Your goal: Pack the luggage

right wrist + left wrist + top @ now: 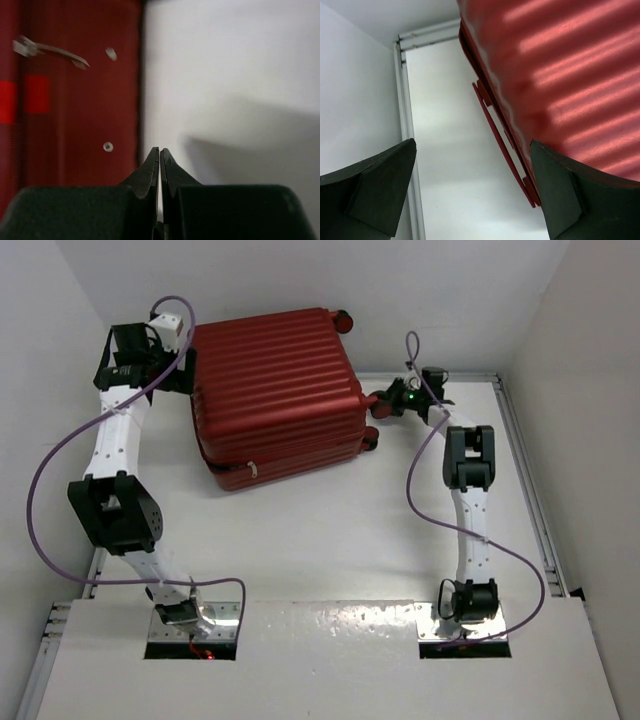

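The dark red suitcase [275,395] is lying flat, its long axis running between the grippers, with the left gripper [472,145] gaping wide, shell just beside its right finger, and the right gripper [160,152] pressing shut, wheeled end immediately to its left.

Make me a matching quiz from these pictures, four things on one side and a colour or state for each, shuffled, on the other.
Things:
1. luggage
2. left claw
3. right claw
4. cable

Colour or state:
A. shut
B. purple
C. dark red
D. open, nothing between its fingers

Pairs: 1-C, 2-D, 3-A, 4-B
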Controlling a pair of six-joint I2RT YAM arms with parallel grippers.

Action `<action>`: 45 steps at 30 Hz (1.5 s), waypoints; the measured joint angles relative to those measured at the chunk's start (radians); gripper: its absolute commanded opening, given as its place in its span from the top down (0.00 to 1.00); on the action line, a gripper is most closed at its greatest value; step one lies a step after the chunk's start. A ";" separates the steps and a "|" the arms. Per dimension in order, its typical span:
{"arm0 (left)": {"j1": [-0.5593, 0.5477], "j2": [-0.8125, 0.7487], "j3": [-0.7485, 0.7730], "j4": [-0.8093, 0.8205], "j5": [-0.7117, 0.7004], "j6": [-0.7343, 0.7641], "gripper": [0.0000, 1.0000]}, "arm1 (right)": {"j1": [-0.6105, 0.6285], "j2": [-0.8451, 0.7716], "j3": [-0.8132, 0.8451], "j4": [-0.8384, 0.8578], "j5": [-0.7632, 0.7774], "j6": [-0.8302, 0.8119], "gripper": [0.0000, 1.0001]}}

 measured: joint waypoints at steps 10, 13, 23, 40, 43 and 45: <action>0.100 -0.080 -0.068 -0.001 0.042 -0.075 0.01 | 0.064 -0.044 -0.216 -0.016 -0.072 0.109 1.00; 0.129 -0.130 -0.108 0.004 0.039 -0.118 0.01 | 0.057 -0.171 -0.457 0.038 -0.057 0.143 1.00; 0.217 -0.260 -0.309 -0.022 0.096 -0.275 0.01 | 0.225 -0.466 -0.988 0.062 -0.121 0.113 1.00; 0.319 -0.399 -0.512 0.057 0.286 -0.344 0.01 | 0.074 -1.245 -1.110 -0.294 0.107 -0.595 0.35; 0.285 -0.388 -0.501 0.079 0.280 -0.341 0.01 | 0.068 -1.007 -0.748 -0.379 0.141 -0.700 0.14; 0.258 -0.382 -0.495 0.089 0.265 -0.338 0.01 | 0.064 -0.814 -0.454 -0.483 0.166 -0.772 0.11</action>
